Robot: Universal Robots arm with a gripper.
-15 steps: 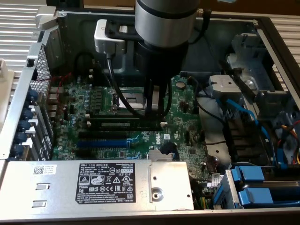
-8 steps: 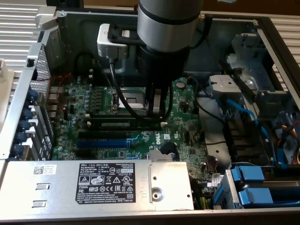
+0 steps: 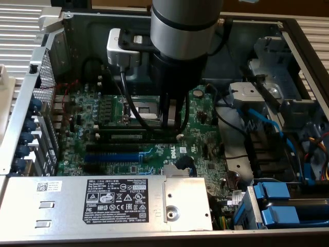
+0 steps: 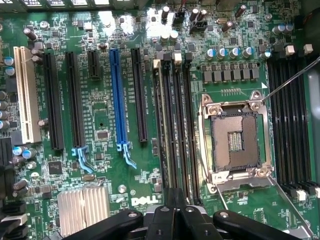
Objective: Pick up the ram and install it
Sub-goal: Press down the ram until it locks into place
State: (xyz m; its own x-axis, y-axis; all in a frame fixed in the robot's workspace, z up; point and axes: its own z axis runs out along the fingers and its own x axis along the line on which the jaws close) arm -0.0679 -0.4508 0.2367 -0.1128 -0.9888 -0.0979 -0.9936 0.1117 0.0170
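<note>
The pincer (image 4: 172,210) hangs low over the motherboard (image 4: 105,105), its black fingers (image 4: 162,220) drawn together with nothing visibly clamped between them. It sits directly above the near end of the black memory slots (image 4: 180,130) that run alongside the CPU socket (image 4: 235,140).

The ram (image 4: 165,125) lies in one of those slots, on the side of the bank facing away from the CPU socket: a thin green strip standing on edge along the slot's length. In the exterior view the arm (image 3: 185,46) comes down just beside the CPU socket (image 3: 141,110), and the ram (image 3: 123,137) shows as a green strip in the slots beside it.

Beyond the memory slots from the CPU socket stands the blue expansion slot (image 4: 120,95), and further out a white slot (image 4: 24,95). A second bank of black slots (image 4: 290,120) flanks the CPU socket's opposite side. A ribbed silver heatsink (image 4: 82,205) sits near the pincer.
</note>
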